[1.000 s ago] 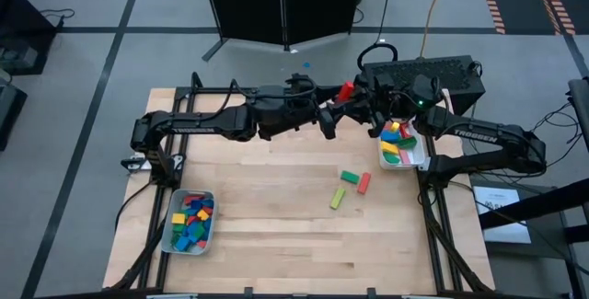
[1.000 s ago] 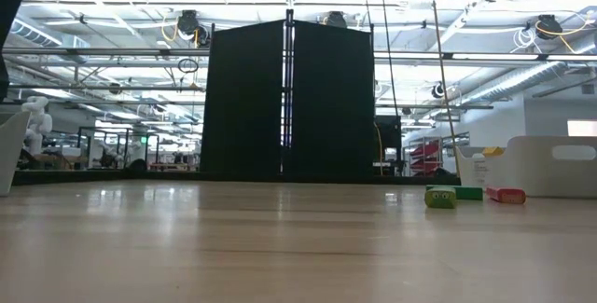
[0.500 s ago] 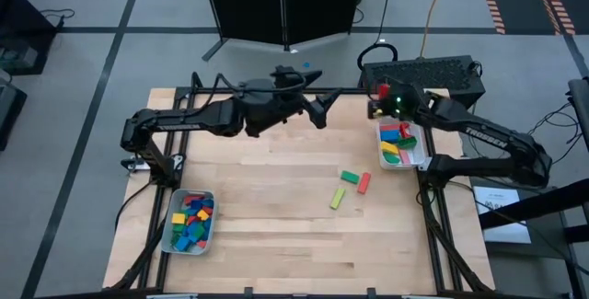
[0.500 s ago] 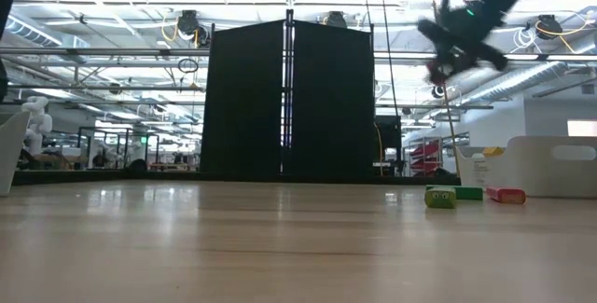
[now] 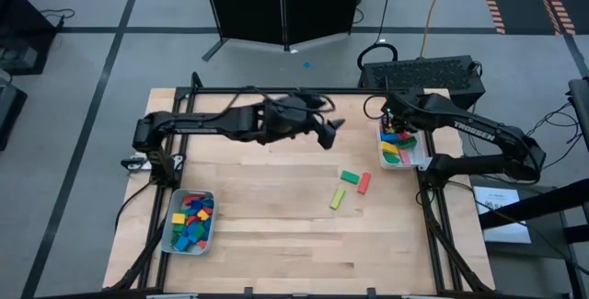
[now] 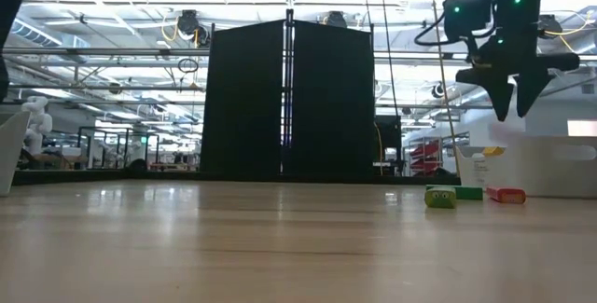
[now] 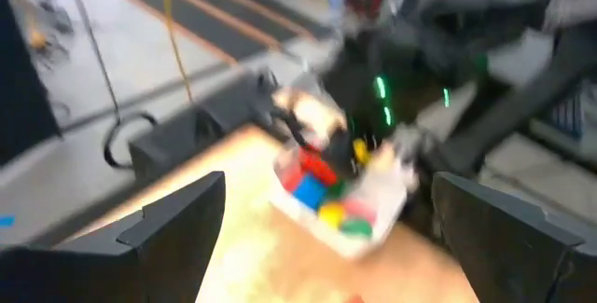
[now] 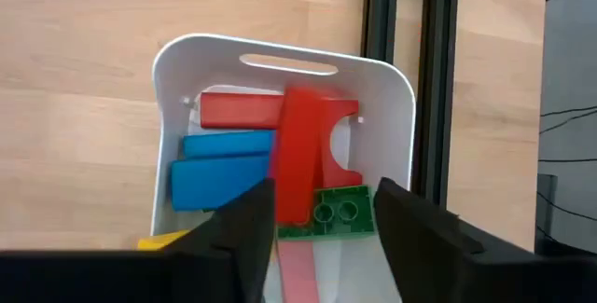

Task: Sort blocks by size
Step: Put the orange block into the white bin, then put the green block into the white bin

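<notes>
**Two trays filled, three blocks loose on the table**

Three loose blocks lie on the bare wood right of centre in the high view: a green block [image 5: 349, 177], a red block [image 5: 364, 183] just beside it, and a lime-green block [image 5: 338, 198] a little nearer. The right tray [image 5: 421, 156] sits at the table's right edge with long blocks [image 5: 398, 147] in red, green, blue and yellow. The left tray [image 5: 168, 227], near the left front corner, holds a heap of short blocks [image 5: 190, 223]. The left gripper [image 5: 331, 132] hangs over the far middle of the table with its fingers spread and nothing between them. The right gripper [image 5: 390, 117] is above the far end of the right tray.

In the low view the right gripper [image 6: 514, 98] hangs in the air over the right tray [image 6: 550, 165], fingers pointing down and parted, empty. The three loose blocks sit in a row on the wood — lime-green [image 6: 440, 197], green [image 6: 467, 192], red [image 6: 505, 194].

The left wrist view is blurred; the left arm's two fingers [image 7: 177, 221] stand wide apart with nothing held, and far off the right tray [image 7: 392, 212] with coloured blocks [image 7: 317, 186] shows beneath the other arm.

The right wrist view looks down into the right tray [image 8: 392, 93]. A red bar [image 8: 297, 154] shows just ahead of the parted fingers [image 8: 238, 233] — whether they touch it I cannot tell. Beneath lie another red block [image 8: 238, 109], two blue bars [image 8: 219, 168] and a green studded block [image 8: 338, 213].
</notes>
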`<state>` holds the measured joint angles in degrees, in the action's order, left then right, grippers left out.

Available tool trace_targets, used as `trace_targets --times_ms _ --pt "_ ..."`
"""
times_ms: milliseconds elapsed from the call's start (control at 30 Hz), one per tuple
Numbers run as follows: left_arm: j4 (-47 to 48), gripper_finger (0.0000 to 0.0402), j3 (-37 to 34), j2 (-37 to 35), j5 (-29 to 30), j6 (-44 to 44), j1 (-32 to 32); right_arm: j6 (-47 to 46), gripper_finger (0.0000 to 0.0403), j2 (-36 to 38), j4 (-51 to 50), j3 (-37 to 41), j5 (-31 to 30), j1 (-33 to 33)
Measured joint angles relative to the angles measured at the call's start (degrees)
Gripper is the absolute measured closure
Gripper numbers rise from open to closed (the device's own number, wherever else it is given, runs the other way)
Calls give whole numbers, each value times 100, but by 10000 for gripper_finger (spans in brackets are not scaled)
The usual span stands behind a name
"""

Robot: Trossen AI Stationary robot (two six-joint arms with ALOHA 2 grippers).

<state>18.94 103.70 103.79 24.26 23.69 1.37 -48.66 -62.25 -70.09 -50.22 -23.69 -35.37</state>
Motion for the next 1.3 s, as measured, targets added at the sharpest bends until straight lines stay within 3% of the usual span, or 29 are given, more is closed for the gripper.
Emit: trace_targets --times_ms 233,533,833,1300 --pt "78 24 -2 777 -835 -101 -1 308 183 -231 129 0 13 21" --pt "-598 24 -7 2233 -2526 -1714 -41 609 160 -252 276 0 -26 19" --pt "-1190 24 -11 3051 -2936 -3058 -74 889 164 -252 316 0 -26 19" --pt "-1384 39 2 3699 -3416 -3155 348 1283 165 -250 500 -2 -21 21"
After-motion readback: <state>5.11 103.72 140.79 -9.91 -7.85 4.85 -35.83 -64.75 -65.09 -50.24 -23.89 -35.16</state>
